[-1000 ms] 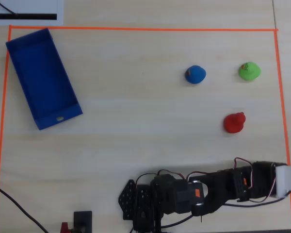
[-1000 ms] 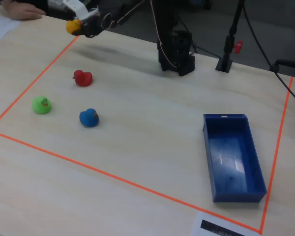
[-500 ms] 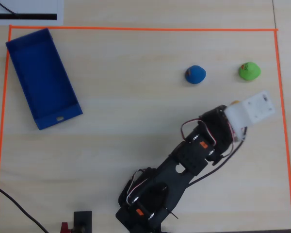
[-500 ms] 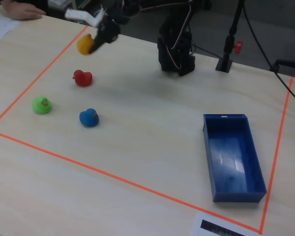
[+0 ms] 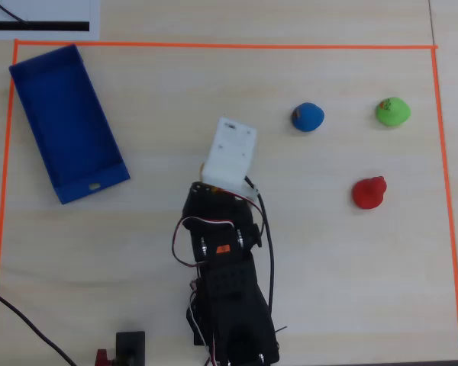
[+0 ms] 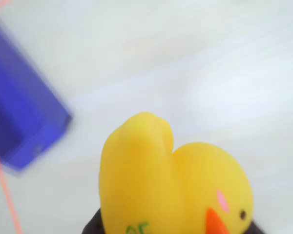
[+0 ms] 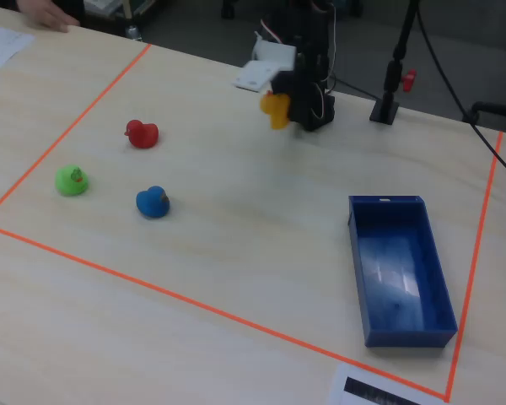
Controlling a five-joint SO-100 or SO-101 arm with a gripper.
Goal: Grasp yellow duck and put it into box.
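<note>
Closest in the wrist view, the small rounded yellow toy duck [image 6: 171, 185] with its orange beak fills the lower frame, pinched in the claw [image 7: 280, 111], whose dark tips barely show beneath it; in the fixed view the duck hangs clear of the pale wooden worktop [image 7: 253, 219], near the worktop's far edge, in front of the black arm. In the overhead view the arm's white wrist block hides duck and claw alike. The relation that matters: the shallow dark blue open-top box [image 5: 67, 122] lies well apart from the claw, in the overhead view up and to the left, near the worktop's top-left corner, its long axis running obliquely from that corner inward. The carry must swing that way. Beyond, toward the opposite side, sit a blue duck [image 5: 308, 117], a red duck [image 5: 368, 192] and a green duck [image 5: 392, 111], all inside the orange tape border [image 5: 214, 46].
</note>
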